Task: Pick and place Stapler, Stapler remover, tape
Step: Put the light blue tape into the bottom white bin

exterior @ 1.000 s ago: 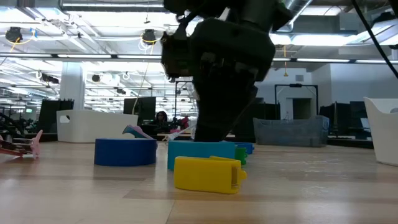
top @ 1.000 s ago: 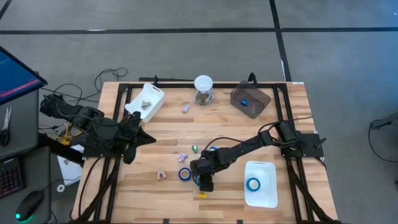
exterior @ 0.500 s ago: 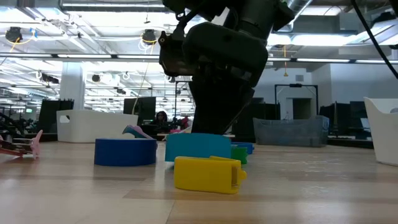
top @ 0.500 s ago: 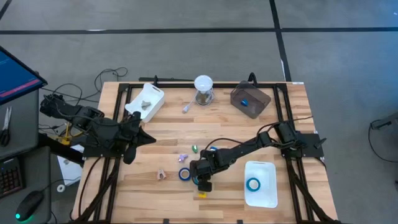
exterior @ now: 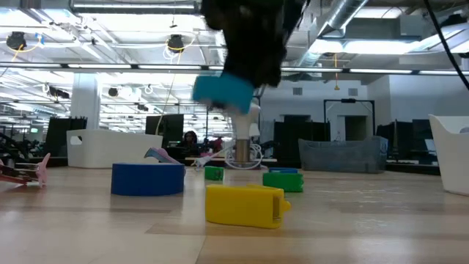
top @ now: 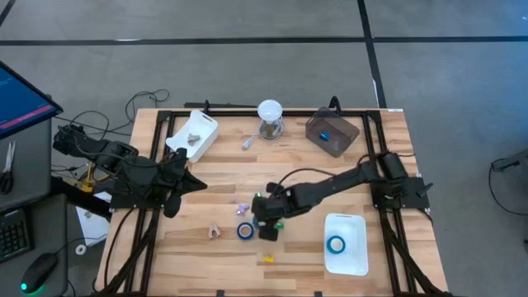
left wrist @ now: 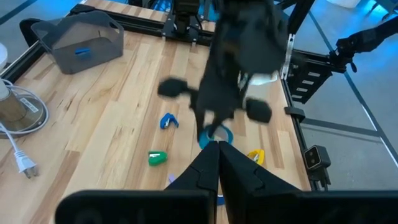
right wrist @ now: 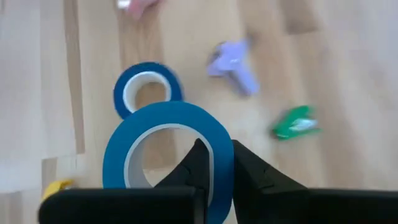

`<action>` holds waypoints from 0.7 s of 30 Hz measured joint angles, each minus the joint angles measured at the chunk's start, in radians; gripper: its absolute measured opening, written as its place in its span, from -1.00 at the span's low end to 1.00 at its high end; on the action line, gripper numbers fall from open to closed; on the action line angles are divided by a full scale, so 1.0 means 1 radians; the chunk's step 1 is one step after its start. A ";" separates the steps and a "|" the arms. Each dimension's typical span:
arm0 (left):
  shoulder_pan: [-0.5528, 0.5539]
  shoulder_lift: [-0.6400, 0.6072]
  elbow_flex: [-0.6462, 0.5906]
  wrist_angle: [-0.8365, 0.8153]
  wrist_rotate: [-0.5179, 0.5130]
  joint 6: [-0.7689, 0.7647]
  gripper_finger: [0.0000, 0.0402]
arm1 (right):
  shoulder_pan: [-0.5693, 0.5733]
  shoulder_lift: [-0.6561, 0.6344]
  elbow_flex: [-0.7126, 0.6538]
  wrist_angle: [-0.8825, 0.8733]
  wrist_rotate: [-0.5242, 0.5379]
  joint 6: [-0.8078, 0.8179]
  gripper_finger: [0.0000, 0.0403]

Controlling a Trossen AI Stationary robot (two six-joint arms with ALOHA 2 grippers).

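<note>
I've got the right gripper (right wrist: pixel 214 163) pinching a tape roll (right wrist: pixel 166 155) clear of the tabletop (top: pixel 346 169), so next I'd carry it to the white tray (top: pixel 353 257); left gripper (left wrist: pixel 219 163) sits pressed together.

Our two arms were matte black, jointed in blocky segments, with black cables looping along them. Each gripper (left wrist: pixel 217 163) ended in two flat, dark, tapering fingers (right wrist: pixel 199 163).

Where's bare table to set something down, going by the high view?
Free: the strip between the left white tray and the grey bin, below the jar. Crowded: centre front, around the loose tape roll and small pieces.
</note>
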 joint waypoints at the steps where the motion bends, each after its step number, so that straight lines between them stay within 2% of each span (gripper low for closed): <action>1: 0.000 0.000 0.000 0.001 0.000 0.000 -0.99 | -0.008 -0.027 0.000 -0.019 0.013 0.000 -0.87; 7: 0.000 0.000 0.000 0.001 0.000 0.019 -0.99 | -0.070 -0.145 0.002 -0.085 0.110 -0.036 -0.87; 12: 0.013 0.000 0.000 0.002 -0.001 0.054 -0.99 | -0.121 -0.225 0.003 -0.147 0.126 -0.073 -0.87; 17: 0.066 0.000 0.000 0.006 -0.005 0.124 -0.99 | -0.165 -0.280 0.003 -0.161 0.157 -0.136 -0.87; 21: 0.155 0.000 0.000 0.008 -0.004 0.181 -0.99 | -0.209 -0.305 0.003 -0.222 0.178 -0.188 -0.87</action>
